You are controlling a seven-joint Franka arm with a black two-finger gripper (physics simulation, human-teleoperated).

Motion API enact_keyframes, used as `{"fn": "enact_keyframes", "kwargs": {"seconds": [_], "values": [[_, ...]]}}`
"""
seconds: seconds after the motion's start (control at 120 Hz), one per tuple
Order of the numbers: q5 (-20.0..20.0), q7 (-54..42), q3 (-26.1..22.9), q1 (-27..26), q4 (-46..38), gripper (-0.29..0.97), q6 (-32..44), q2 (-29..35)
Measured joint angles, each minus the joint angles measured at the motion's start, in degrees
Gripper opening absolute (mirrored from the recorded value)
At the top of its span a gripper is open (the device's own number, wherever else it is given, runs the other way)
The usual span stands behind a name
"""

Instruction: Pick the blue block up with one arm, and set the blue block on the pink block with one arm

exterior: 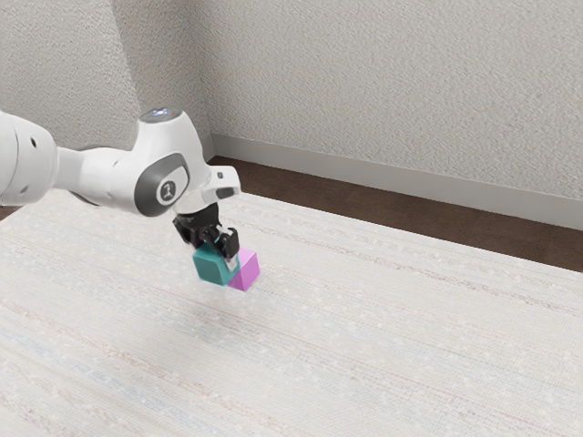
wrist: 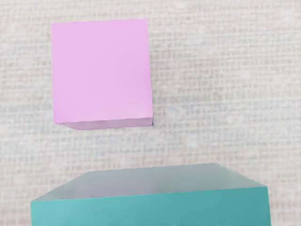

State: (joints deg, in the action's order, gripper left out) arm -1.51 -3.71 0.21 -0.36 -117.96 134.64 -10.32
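Observation:
A teal-blue block [exterior: 211, 265] hangs in my black gripper [exterior: 215, 248], whose fingers are shut on its upper part. It is lifted a little off the pale table. The pink block [exterior: 244, 269] rests on the table just to the exterior view's right of the held block, partly hidden behind it. In the wrist view the blue block [wrist: 150, 202] is large and close under my hand, and the pink block [wrist: 101, 71] lies on the table beyond it, apart from it.
The pale woven-textured table [exterior: 364, 346] stretches wide around both blocks. Past its far edge are a dark floor strip [exterior: 410, 205] and a grey wall with a baseboard.

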Motion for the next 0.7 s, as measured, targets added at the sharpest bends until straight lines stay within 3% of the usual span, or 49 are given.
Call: {"fn": "enact_keyframes", "kwargs": {"seconds": [0.417,0.7], "values": [[-0.1,-0.4,0.4,0.2,13.6,0.35,-8.7,-9.3],[0.1,-1.9,0.5,0.2,15.8,0.35,-9.4,-11.0]]}}
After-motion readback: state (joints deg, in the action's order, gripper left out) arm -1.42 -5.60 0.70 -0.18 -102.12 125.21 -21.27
